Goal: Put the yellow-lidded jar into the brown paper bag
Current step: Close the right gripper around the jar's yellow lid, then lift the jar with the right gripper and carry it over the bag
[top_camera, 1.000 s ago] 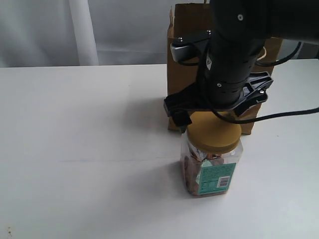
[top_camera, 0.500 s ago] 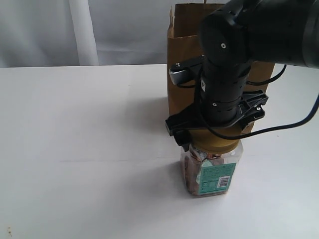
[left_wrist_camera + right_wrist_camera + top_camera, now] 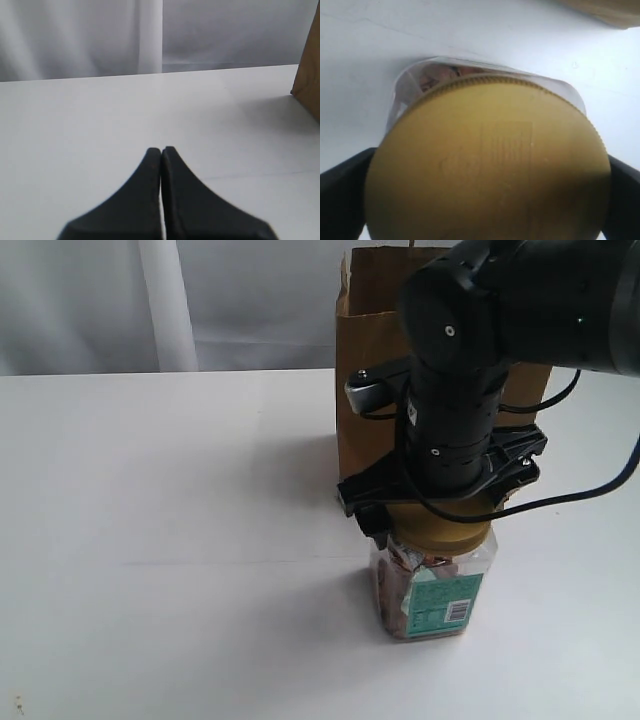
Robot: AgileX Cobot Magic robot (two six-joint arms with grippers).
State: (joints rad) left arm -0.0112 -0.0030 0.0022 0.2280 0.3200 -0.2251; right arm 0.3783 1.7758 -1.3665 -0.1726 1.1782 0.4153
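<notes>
The yellow-lidded jar [image 3: 432, 590] stands upright on the white table [image 3: 150, 500], just in front of the tall brown paper bag [image 3: 368, 360]. My right gripper [image 3: 436, 526] reaches down over the jar from above. In the right wrist view the mustard lid [image 3: 487, 150] fills the space between the black fingers [image 3: 342, 192], which press on its two sides. The right gripper [image 3: 487, 200] is shut on the lid. My left gripper [image 3: 161, 151] is shut on nothing above bare table, with a corner of the bag [image 3: 307, 75] off to one side.
A pale curtain [image 3: 170, 300] hangs behind the table's far edge. The right arm's black cable [image 3: 590, 485] loops out beside the bag. The bag's open top, with its jagged edge, stands higher than the jar.
The right gripper has come down from above the lid to around it. In the last half second the jar shifted slightly to the right with the gripper.
</notes>
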